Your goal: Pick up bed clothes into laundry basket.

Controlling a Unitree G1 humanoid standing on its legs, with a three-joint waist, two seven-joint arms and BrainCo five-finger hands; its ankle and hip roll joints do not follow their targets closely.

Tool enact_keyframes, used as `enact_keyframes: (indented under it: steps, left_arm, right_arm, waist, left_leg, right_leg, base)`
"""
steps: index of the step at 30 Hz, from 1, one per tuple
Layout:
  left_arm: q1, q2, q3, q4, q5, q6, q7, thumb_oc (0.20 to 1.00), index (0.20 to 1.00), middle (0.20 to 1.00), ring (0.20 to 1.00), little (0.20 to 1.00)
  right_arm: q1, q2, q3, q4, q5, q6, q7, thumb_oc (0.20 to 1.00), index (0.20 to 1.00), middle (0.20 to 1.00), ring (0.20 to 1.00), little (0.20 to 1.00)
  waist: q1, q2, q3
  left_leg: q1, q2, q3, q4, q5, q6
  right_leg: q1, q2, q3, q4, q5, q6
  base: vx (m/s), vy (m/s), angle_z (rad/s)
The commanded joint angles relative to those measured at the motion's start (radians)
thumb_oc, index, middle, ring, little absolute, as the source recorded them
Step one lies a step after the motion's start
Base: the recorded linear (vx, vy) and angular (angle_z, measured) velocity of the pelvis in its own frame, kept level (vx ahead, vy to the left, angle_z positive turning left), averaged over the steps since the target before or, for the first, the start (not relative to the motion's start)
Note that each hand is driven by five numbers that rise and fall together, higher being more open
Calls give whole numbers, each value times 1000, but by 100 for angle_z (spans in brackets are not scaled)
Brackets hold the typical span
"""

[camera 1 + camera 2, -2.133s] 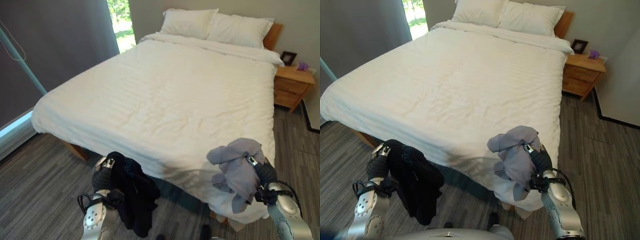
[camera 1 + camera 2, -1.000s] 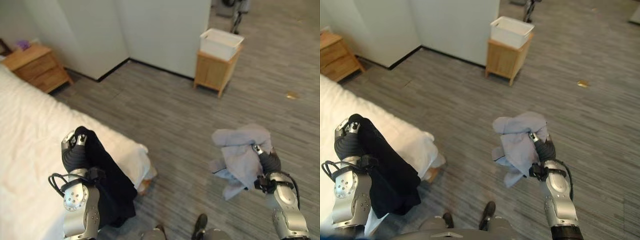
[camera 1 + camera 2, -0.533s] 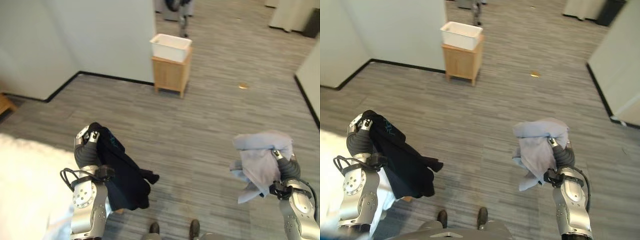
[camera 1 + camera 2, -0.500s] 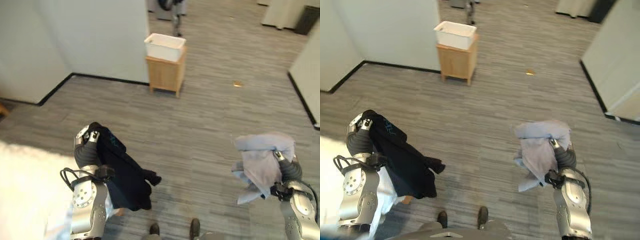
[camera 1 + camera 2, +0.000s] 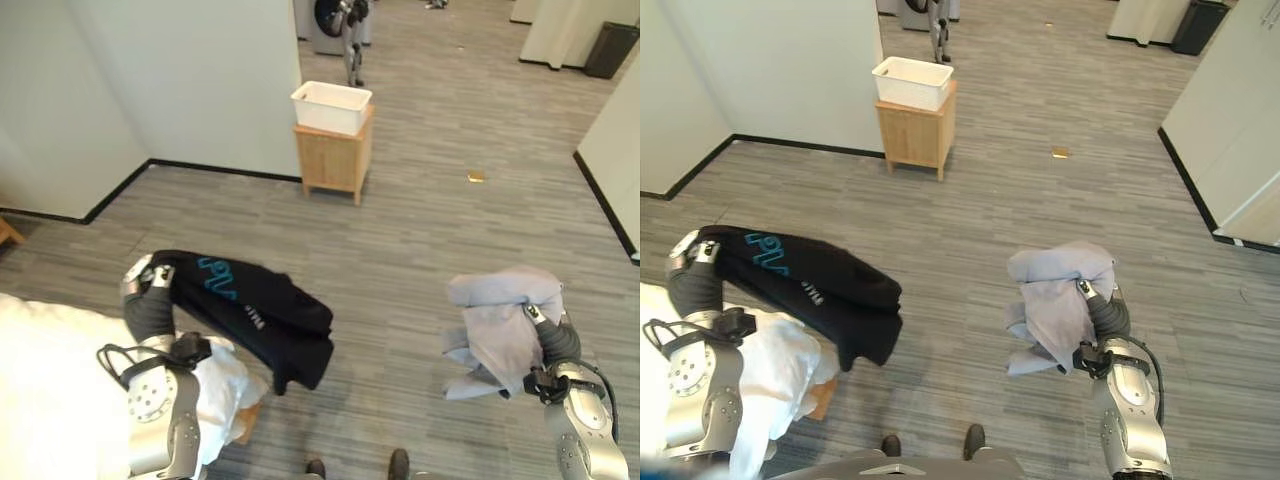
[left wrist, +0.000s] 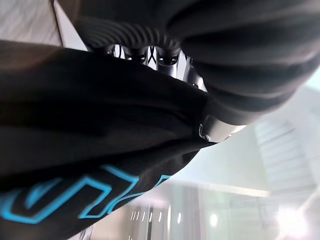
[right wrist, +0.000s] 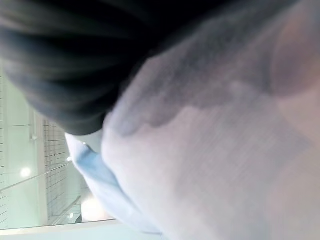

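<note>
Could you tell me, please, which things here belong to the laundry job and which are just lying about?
Job: black garment in left hand; grey garment in right hand; white basket.

Lying about: wooden stand under the basket; small scrap on the floor; bed.

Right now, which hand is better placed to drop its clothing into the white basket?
Left, marginally. The left hand, holding the black garment, is on the white basket's side; the right hand holds grey clothing farther off.
</note>
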Motion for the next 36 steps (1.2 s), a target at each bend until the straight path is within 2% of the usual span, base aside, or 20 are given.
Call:
enact_keyframes:
  steps: [1,5,7,10,11,12,13,17,19,21,22,23,24,25,26,29,30,32,35,36]
  left_arm:
    - [-41,93,5,-22,7,-75,12,200,200,200,200,200]
    - [-54,97,-37,-6,9,-58,-8,200,200,200,200,200]
    - [-51,99,-52,-6,19,-54,-17,200,200,200,200,200]
    - [-59,103,-85,-18,-3,-50,-53,200,200,200,200,200]
    - [-59,103,-85,-17,-5,-50,-54,200,200,200,200,200]
    - [-64,105,-89,-6,-7,-49,-56,200,200,200,200,200]
    - [-75,109,-89,8,-2,-46,-57,200,200,200,200,200]
    - [-91,103,-88,2,-1,-57,-62,200,200,200,200,200]
    - [-108,82,-94,19,-21,-70,-56,200,200,200,200,200]
    - [-110,66,-99,14,-70,-75,-56,200,200,200,200,200]
    - [-108,69,-101,9,-75,-70,-62,200,200,200,200,200]
    - [-110,70,-101,9,-75,-69,-62,200,200,200,200,200]
    - [-104,80,-101,-3,-72,-65,-66,200,200,200,200,200]
    - [-104,80,-102,-3,-73,-65,-66,200,200,200,200,200]
    - [-97,68,-102,-1,-96,-68,-57,200,200,200,200,200]
    - [-81,68,-95,2,-103,-66,-60,200,200,200,200,200]
    - [-62,67,-91,10,-91,-64,-60,200,200,200,200,200]
    - [-50,62,-97,10,-87,-63,-60,200,200,200,200,200]
    - [-37,58,-88,11,-72,-63,-53,200,200,200,200,200]
    - [-31,58,-80,7,-63,-60,-51,200,200,200,200,200]
  right_arm:
    - [-99,-14,-27,-79,33,-79,-8,200,200,200,200,200]
    - [-104,-3,-4,-101,10,-72,0,200,200,200,200,200]
    - [-105,-2,-2,-98,5,-72,5,200,200,200,200,200]
    - [-116,-13,-7,-89,12,-68,0,200,200,200,200,200]
    - [-117,-14,-7,-87,13,-69,1,200,200,200,200,200]
    - [-114,-18,-10,-85,16,-74,-4,200,200,200,200,200]
    - [-105,-18,-13,-98,20,-73,-2,200,200,200,200,200]
    - [-93,-21,-20,-103,31,-78,8,200,200,200,200,200]
    - [-111,-49,-14,-81,34,-82,7,200,200,200,200,200]
    - [-115,-61,-17,-81,74,-93,10,200,200,200,200,200]
    - [-112,-69,-22,-76,79,-95,7,200,200,200,200,200]
    - [-113,-68,-23,-75,79,-95,7,200,200,200,200,200]
    - [-107,-82,-36,-64,76,-83,-14,200,200,200,200,200]
    - [-107,-81,-37,-64,76,-82,-15,200,200,200,200,200]
    - [-115,-82,-35,-64,77,-82,-21,200,200,200,200,200]
    - [-112,-76,-40,-70,79,-85,-22,200,200,200,200,200]
    - [-104,-74,-36,-69,67,-89,-22,200,200,200,200,200]
    - [-103,-84,-18,-55,52,-86,-14,200,200,200,200,200]
    - [-107,-87,-9,-45,46,-78,-5,200,200,200,200,200]
    - [-111,-89,-7,-44,38,-69,3,200,200,200,200,200]
  waist:
    - [-1,21,-9]
    - [-26,52,52]
    - [-31,55,63]
    - [-59,49,60]
    - [-62,58,60]
    - [-78,41,58]
    - [-101,42,46]
    - [-108,35,24]
    - [-108,54,19]
    - [-93,19,38]
    - [-77,-3,57]
    - [-80,-6,56]
    - [-53,-33,73]
    - [-49,-28,76]
    - [-10,-25,82]
    - [18,-26,74]
    - [42,-1,63]
    - [69,20,50]
    - [66,24,32]
    - [66,24,20]
  left_leg:
    - [-39,-55,-29,59,-71,47]
    - [-2,-67,-39,64,-96,95]
    - [7,-66,-45,62,-102,96]
    - [81,-55,-61,17,-133,66]
    - [85,-46,-64,15,-135,63]
    - [111,-55,-77,12,-151,52]
    - [148,-28,-88,12,-187,30]
    - [177,-1,-89,30,-216,7]
    - [99,35,-70,331,-49,-67]
    - [-48,34,-54,659,84,-100]
    - [-103,42,-24,799,88,-95]
    - [-113,39,-26,806,90,-93]
    - [-208,45,34,843,68,-79]
    - [-208,52,35,854,59,-79]
    - [-308,52,68,783,15,-66]
    - [-356,53,64,650,25,-59]
    - [-390,58,44,398,50,-54]
    - [-393,49,-10,130,125,-72]
    - [-375,56,11,28,181,-95]
    - [-378,63,57,34,197,-98]
  right_leg:
    - [-31,-45,-35,187,-124,48]
    - [-205,-99,-12,572,-12,77]
    - [-259,-104,-12,618,-16,78]
    - [-343,-103,-64,385,-37,70]
    - [-328,-93,-73,365,-30,69]
    - [-356,-78,-65,259,-16,77]
    - [-337,-40,-64,118,20,88]
    - [-303,-38,-88,105,39,82]
    - [-233,2,-94,148,-15,29]
    - [-151,-5,-100,124,-43,-20]
    - [-105,0,-95,117,-66,-44]
    - [-109,-4,-98,116,-62,-44]
    - [-41,-10,-103,94,-96,-52]
    - [-36,-4,-101,90,-96,-52]
    - [36,8,-94,57,-122,-46]
    - [75,1,-83,33,-135,-32]
    - [119,17,-67,15,-177,-19]
    - [173,25,-54,13,-210,-2]
    - [220,13,-47,13,-227,12]
    - [249,8,-43,13,-237,21]
  base:
    - [1,192,12]
    - [45,196,17]
    - [156,40,16]
    - [347,-88,-7]
    - [322,-128,-7]
    - [526,-173,10]
    - [694,-231,39]
    - [456,-180,47]
    - [494,-254,-33]
    - [380,-320,8]
    - [252,-265,23]
    - [436,-321,-6]
    - [275,-170,-12]
    - [657,-236,-8]
    - [503,-57,3]
    - [527,12,-11]
    - [605,126,-16]
    - [652,125,-8]
    - [542,94,-5]
    - [637,185,-6]
